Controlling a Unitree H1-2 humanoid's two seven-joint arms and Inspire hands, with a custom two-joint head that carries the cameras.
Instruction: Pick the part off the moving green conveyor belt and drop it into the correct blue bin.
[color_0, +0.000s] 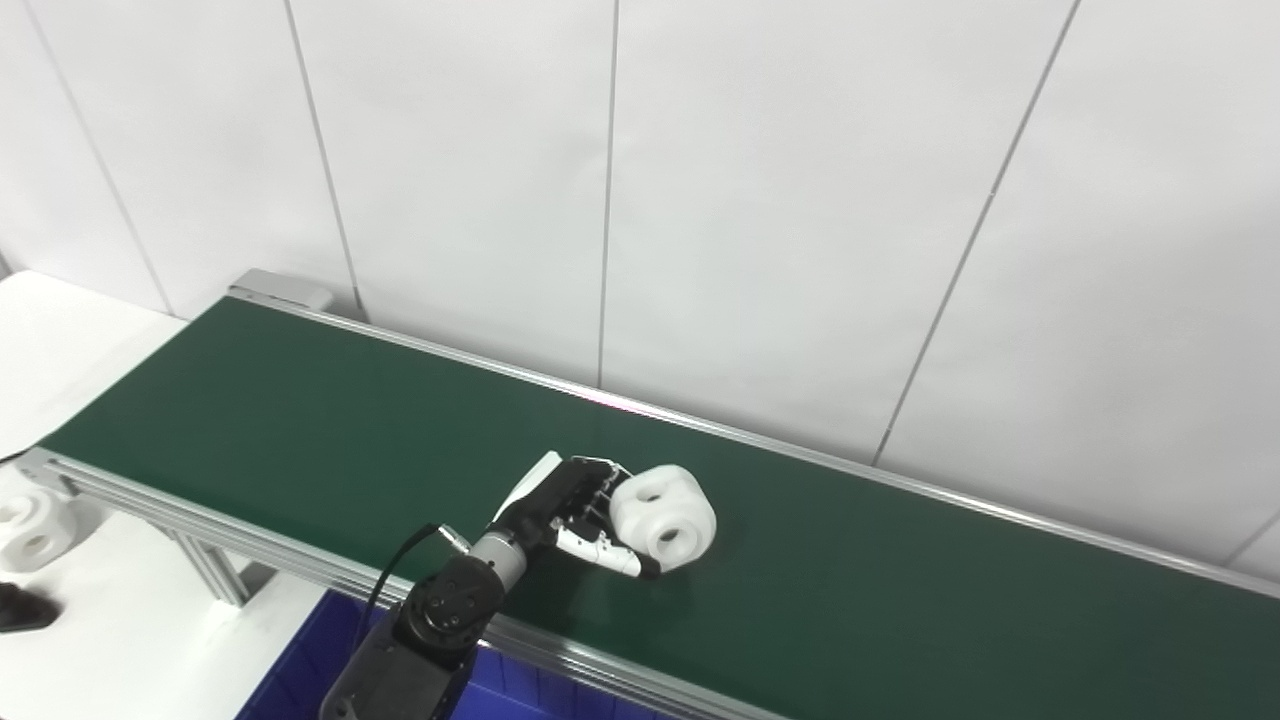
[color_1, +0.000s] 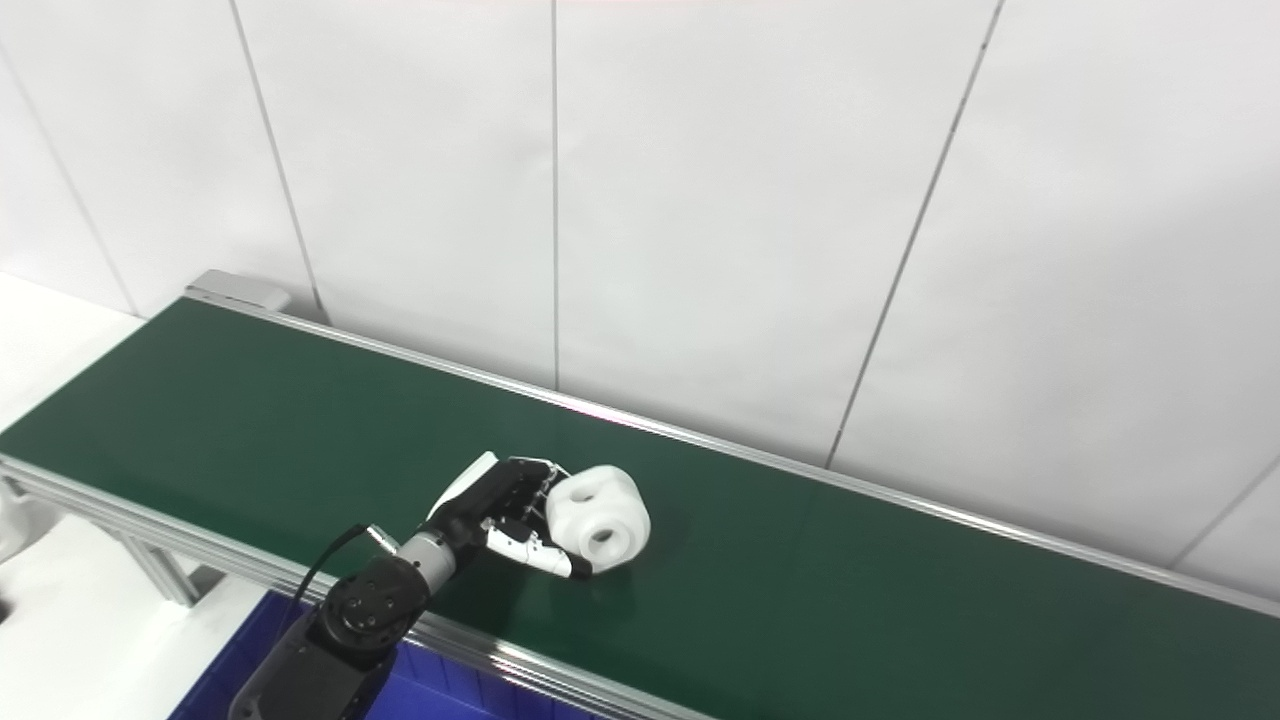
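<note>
A white plastic part (color_0: 668, 517) with round holes lies on the green conveyor belt (color_0: 300, 420), near its middle; it also shows in the right eye view (color_1: 602, 520). My left hand (color_0: 575, 515) reaches over the belt's front rail and closes on the part's left side. The fingers are behind the part and the thumb runs along its front lower edge. The part sits at belt level; I cannot tell whether it is lifted. My right hand is not in view.
A blue bin (color_0: 300, 655) stands below the belt's front rail (color_0: 250, 550), partly hidden by my left arm. A second white part (color_0: 35, 530) lies on the white table at the far left, with a dark object (color_0: 20, 607) beside it. A white wall stands behind the belt.
</note>
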